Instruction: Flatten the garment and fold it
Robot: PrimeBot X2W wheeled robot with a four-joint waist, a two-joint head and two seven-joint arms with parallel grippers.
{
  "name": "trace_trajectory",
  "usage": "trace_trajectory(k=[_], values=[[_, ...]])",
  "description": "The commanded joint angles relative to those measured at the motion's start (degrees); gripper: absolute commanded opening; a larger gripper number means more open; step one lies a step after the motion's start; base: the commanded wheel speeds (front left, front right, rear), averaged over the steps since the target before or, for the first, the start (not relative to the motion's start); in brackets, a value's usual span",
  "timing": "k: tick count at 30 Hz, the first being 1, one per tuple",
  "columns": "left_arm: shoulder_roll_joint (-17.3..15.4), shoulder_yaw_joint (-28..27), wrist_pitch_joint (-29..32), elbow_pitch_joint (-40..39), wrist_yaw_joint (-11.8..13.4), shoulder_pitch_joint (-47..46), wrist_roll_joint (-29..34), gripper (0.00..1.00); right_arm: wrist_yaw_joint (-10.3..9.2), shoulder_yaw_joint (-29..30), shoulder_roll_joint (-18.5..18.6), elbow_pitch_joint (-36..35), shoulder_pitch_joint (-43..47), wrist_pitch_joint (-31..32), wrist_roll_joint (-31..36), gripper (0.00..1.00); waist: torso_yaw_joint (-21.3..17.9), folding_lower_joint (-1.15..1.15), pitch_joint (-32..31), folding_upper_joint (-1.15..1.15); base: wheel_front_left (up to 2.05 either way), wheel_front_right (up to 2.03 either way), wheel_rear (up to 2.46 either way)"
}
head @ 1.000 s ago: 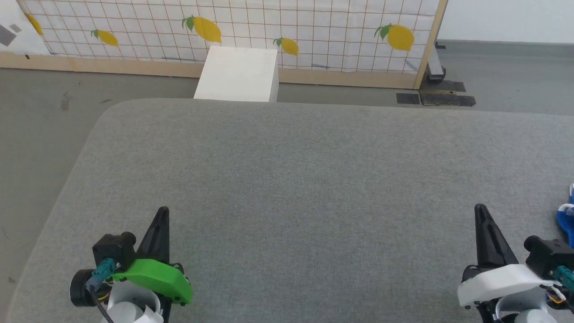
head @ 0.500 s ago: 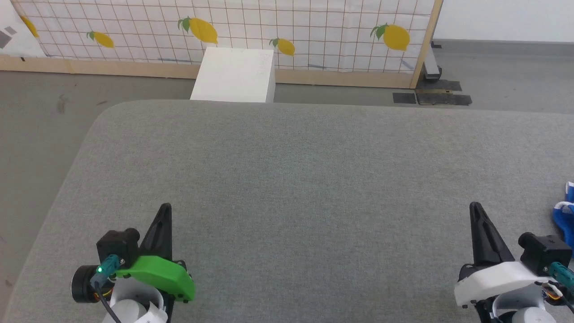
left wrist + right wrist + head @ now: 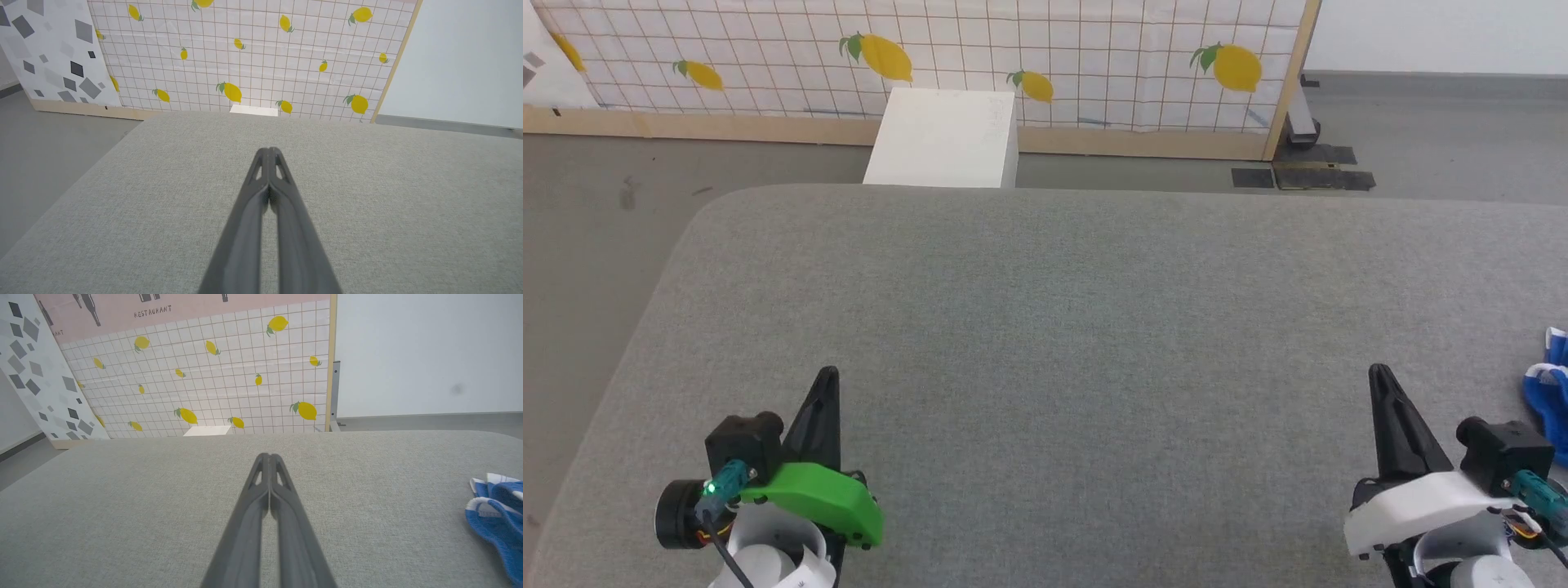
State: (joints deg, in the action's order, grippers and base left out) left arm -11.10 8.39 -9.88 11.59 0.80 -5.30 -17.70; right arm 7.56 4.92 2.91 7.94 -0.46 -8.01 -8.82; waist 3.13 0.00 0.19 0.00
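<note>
The garment [image 3: 1550, 396] is bright blue fabric with white trim, bunched at the right edge of the grey padded surface [image 3: 1062, 327] and cut off by the head view's border. The right wrist view shows the garment [image 3: 500, 514] lying to the right of my right gripper [image 3: 269, 457]. My right gripper [image 3: 1378, 374] hovers well above the surface at the lower right, shut and empty, a short way left of the cloth. At the lower left, my left gripper [image 3: 827, 376] is shut with nothing in it; in its wrist view the left gripper [image 3: 269, 151] points over bare grey fabric.
A white box [image 3: 943, 139] stands on the floor just beyond the surface's far edge. Behind it runs a lemon-patterned grid panel [image 3: 1045, 49] with a wooden frame. The surface's left edge rounds off to grey floor [image 3: 588, 212].
The head camera has shifted slightly, so the whole scene sits a little further left and the garment shows a bit more. Both grippers stay shut and in the same posture.
</note>
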Motion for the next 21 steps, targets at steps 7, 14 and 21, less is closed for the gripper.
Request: trace_trajectory(k=[7,14,21], values=[[0.91,-0.94,0.99,-1.27,-0.27,1.27,2.27,0.00,-0.03,-0.59,-0.01,-1.02,0.16,0.81,1.32,0.00,-0.26,0.00,-0.02,0.00,0.00,0.00,0.00],[1.54,-1.58,1.76,-2.16,-0.32,1.62,3.60,0.00,-0.03,-0.96,-0.01,-1.62,0.19,1.43,1.96,0.00,-0.51,0.00,-0.03,0.00,0.00,0.00,0.00],[2.15,-2.20,2.50,-3.03,-0.36,1.95,4.89,0.00,-0.03,-1.32,-0.01,-2.20,0.21,2.03,2.59,0.00,-0.74,0.00,-0.05,0.00,0.00,0.00,0.00]])
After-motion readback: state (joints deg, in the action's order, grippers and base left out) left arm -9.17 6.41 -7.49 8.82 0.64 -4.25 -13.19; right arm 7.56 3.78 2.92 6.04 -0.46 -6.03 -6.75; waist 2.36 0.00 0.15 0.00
